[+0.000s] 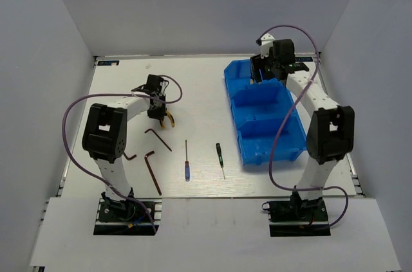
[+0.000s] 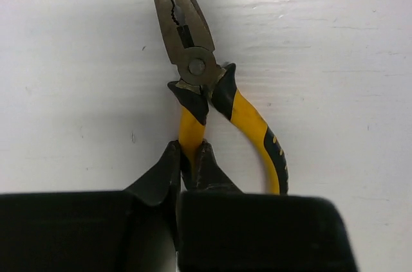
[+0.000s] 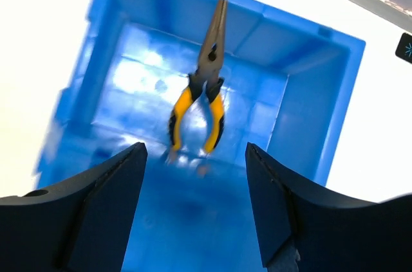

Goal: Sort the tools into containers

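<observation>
Clamping one yellow handle of the pliers [image 2: 193, 65] lying on the white surface [image 2: 335, 40], the left tool [image 2: 191, 155] grips tight; the right tool [image 3: 194, 151] hangs spread-fingered over the far compartment [image 3: 145, 72] of the blue bin [image 3: 309, 111], where a second pliers [image 3: 205, 85] lies.

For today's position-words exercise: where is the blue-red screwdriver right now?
In the top view, the blue-red screwdriver lies on the table left of centre, between an L-shaped hex key on its left and the black-green screwdriver on its right.
</observation>
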